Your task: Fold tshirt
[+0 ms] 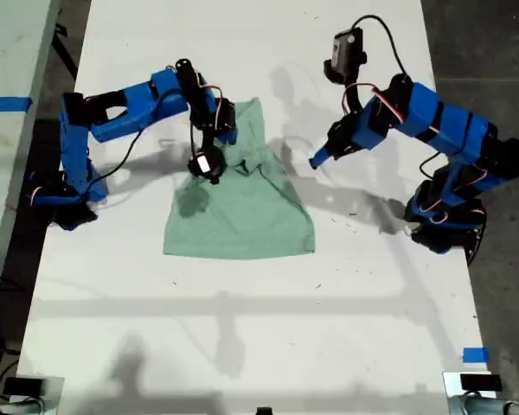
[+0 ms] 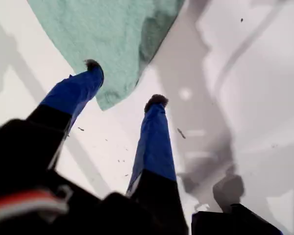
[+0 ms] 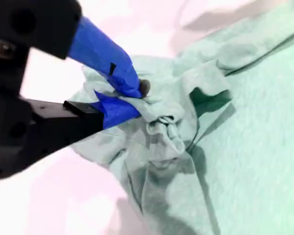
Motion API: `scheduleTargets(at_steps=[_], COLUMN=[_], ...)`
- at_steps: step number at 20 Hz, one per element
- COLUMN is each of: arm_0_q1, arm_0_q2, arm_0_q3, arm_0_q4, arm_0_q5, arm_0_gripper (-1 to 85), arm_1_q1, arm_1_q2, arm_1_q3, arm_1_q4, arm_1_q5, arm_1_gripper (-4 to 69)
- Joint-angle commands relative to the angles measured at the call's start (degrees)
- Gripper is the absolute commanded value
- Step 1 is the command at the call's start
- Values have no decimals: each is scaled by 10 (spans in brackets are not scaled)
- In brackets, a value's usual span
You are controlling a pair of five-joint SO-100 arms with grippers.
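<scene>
Second pincer (image 3: pixel 132 100) tight on bunched tshirt (image 3: pixel 225 147).

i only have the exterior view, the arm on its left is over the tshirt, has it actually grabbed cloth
Observer: Yes. The second wrist view shows my second gripper shut on a bunched fold of the tshirt.
Operator: and the other arm, holding anything
Observer: No. In the first wrist view my first gripper is open, nothing between its fingers.
Operator: is it touching the shirt
Observer: One fingertip overlaps the tshirt's edge in that view, the other is over bare table; contact can't be confirmed.
</scene>
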Motion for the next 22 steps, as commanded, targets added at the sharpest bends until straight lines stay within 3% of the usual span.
scheduleTargets(at_steps=[1, 2, 4, 9, 11, 14, 19, 22], arm_0_q1=[4, 0, -10, -11, 8, 72, 235, 287], arm_0_q2=[-53, -70, -69, 165, 301, 461, 549, 531], arm_0_q3=[-63, -62, -61, 76, 192, 376, 579, 621], arm_0_q4=[-33, -33, 14, 99, 86, 55, -27, -69], arm_0_q5=[-4, 3, -1, -13, -27, -90, -245, -288], arm_0_gripper=[46, 223, 300, 308, 306, 280, 277, 278], arm_1_q1=[1, 1, 2, -11, -35, -89, -160, -182], arm_1_q2=[47, 54, 67, 128, 136, 124, 82, 25], arm_1_q3=[11, 21, 42, 106, 116, 130, 211, 267], arm_1_q4=[-23, -25, -28, -41, -43, -61, -159, -242], arm_1_q5=[11, 12, 18, 32, 27, 44, 79, 100], arm_1_gripper=[215, 215, 215, 195, 186, 275, 285, 273])
